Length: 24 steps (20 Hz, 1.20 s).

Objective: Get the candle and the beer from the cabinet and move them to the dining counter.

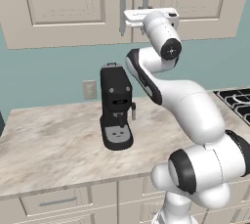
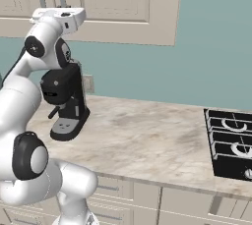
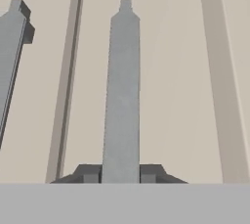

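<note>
The hand [image 3: 120,178] is pinching the grey bar handle [image 3: 122,96] of the right-hand cabinet door [image 1: 195,3], one finger [image 3: 89,174] pressed against each side of it down near its lower end. That bar runs straight up and down, so the hand has it across its short width, and the door would have to swing out toward the robot from here. The other door's handle [image 3: 12,56] sits just beside it, across the seam between the two doors.

Both doors of the cabinet [image 2: 118,3] look fully closed, so the candle and the beer are presumably inside; I can't see either of them. Pulling this door open looks like the step in hand, and nothing has been fetched yet.

Below the arm, on the marbled tabletop [image 1: 49,145], stands a black coffee machine [image 1: 116,105], well under the hand. A stove [image 2: 231,143] is off to the right. There's a wall socket [image 1: 89,89] behind the machine. No labels or writing I can read anywhere.
</note>
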### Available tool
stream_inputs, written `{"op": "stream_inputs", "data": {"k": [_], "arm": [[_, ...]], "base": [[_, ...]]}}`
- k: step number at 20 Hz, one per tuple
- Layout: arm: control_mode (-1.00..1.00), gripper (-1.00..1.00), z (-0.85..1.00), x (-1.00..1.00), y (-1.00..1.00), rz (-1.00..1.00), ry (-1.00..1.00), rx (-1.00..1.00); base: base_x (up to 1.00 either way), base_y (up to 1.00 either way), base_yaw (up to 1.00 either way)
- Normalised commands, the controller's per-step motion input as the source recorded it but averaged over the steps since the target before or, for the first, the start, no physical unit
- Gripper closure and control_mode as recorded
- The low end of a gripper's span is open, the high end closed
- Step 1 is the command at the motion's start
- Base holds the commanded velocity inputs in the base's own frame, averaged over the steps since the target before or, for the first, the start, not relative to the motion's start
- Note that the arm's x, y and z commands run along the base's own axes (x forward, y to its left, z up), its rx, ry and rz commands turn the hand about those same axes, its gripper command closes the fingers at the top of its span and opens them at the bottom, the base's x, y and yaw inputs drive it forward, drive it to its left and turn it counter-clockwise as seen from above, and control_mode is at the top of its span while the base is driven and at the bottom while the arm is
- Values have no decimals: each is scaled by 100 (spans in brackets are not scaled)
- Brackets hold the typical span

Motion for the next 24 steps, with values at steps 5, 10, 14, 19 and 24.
{"op": "stream_inputs", "data": {"k": [5,10,14,19,24], "arm": [[-100,100,0,-2,0,0,0,0],[-100,100,0,-33,-2,0,0,0],[-100,100,0,-55,-4,0,0,0],[-100,100,0,-61,-14,0,0,0],[-100,100,0,-70,-18,0,0,0]], "base": [[0,0,0],[0,0,0],[0,0,0],[0,0,0],[0,0,0]]}}
